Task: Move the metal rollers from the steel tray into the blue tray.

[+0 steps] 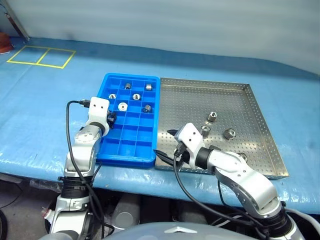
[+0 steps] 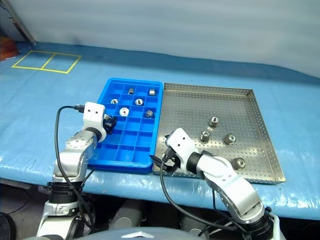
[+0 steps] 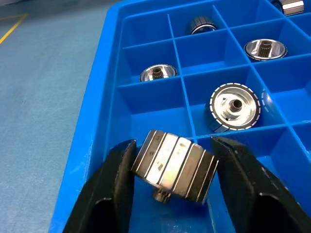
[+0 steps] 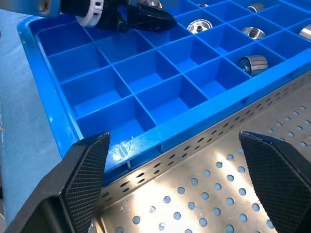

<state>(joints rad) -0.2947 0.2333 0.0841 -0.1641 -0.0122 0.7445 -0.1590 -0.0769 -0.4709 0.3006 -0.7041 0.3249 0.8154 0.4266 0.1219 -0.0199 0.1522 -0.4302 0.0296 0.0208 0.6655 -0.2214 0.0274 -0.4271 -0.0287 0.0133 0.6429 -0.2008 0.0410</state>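
Left gripper [image 3: 173, 144] low over the blue tray [image 1: 127, 161], at a compartment by its left rim, about halfway along. One ribbed metal roller [image 3: 175, 167] tilted inside that gripper; clamped or loose, cannot tell. Six more rollers [image 1: 136, 96] already sitting in the tray's far compartments, one per cell. Near rows bare, so plenty of free cells on the robot's side.

Right gripper [image 4: 172, 141] spread wide and holding nothing, just to the right of the blue tray's right rim, above the near left corner of the steel tray [image 1: 260, 115]. Steel tray flush against that right rim, edges touching. Four rollers [image 1: 205, 131] left on its perforated floor, well to the right of the blue tray, loosely scattered and apart from one another, clear of the raised rims.
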